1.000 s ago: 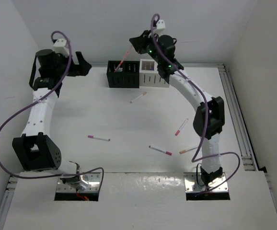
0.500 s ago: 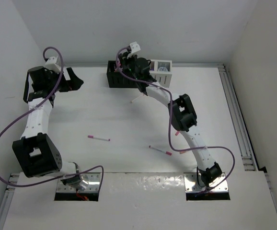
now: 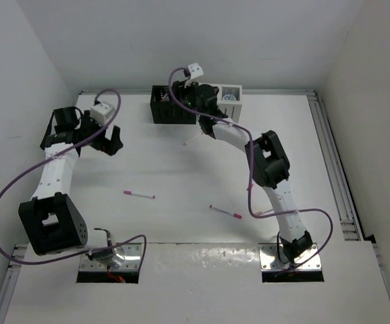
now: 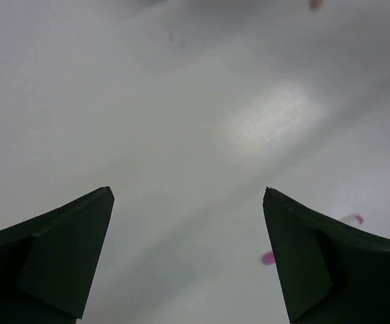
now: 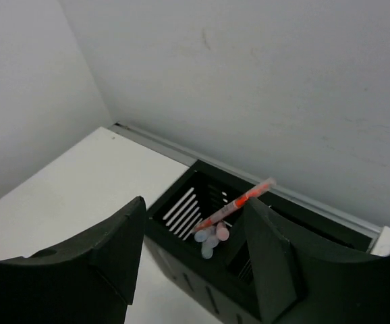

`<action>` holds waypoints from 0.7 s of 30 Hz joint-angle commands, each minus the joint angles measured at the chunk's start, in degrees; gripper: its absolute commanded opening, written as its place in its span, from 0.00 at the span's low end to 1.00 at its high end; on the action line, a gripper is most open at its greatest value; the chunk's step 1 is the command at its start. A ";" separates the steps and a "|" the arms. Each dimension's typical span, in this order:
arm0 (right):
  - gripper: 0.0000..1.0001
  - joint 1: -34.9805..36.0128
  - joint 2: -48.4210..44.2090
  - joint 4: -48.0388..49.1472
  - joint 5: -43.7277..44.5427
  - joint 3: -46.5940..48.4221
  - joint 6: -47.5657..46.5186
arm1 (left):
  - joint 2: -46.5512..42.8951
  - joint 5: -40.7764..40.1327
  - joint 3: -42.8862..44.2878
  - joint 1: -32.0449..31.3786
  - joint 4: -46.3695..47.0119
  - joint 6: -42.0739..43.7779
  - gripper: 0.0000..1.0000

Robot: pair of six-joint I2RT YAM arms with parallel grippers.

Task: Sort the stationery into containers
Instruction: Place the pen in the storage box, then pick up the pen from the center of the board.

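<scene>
Since the earlier frames the right claw (image 5: 195,200) has reached over the black box (image 3: 166,113) at the upper centre and let its fingers part, while the left claw (image 3: 110,142) has swung down from the upper left toward the middle left of the counter (image 3: 181,169). The right claw now stands partly open and holds nothing. The orange pen (image 5: 239,201) leans free in the box's left compartment, tip down among pale-capped pens, which looks like a drop made from just above so that it falls inside. The white box (image 3: 234,111) stands touching the black one on its right. The left claw is spread wide and empty over bare counter, probably lining up on the pink pen (image 3: 140,195) lying lower left of centre. Another pink pen (image 3: 226,212) waits at lower centre.
</scene>
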 commanded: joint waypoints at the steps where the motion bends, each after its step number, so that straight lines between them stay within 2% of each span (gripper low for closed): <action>1: 0.59 -1.09 -17.27 4.89 -3.88 -5.28 2.20 | -2.83 4.23 -2.28 -3.43 -11.06 20.79 0.99; 3: 0.58 -2.67 -25.68 3.93 -5.19 -13.10 2.46 | -3.88 3.63 -5.43 -5.19 -15.62 29.21 0.92; 5: 0.56 -4.34 -31.16 0.25 -6.95 -20.90 2.90 | -4.84 1.27 -7.90 -8.09 -17.40 33.98 0.85; 6: 0.55 -6.17 -36.32 -1.77 -8.35 -23.04 2.82 | -5.02 0.20 -10.35 -10.28 -18.89 38.10 0.77; 11: 0.49 -13.04 -48.22 -21.27 -12.75 -34.47 2.46 | -4.59 -6.48 -15.90 -14.34 -17.94 43.23 0.57; 12: 0.48 -15.22 -51.28 -26.61 -14.59 -36.92 2.81 | -3.54 -7.62 -16.43 -14.69 -18.02 43.84 0.56; 15: 0.47 -18.67 -55.78 -32.27 -18.11 -41.41 2.64 | -2.13 -8.59 -17.57 -18.91 -17.24 43.59 0.56; 21: 0.48 -22.18 -65.72 -37.38 -20.23 -52.14 0.80 | -1.51 -13.34 -20.65 -26.64 -12.76 41.13 0.57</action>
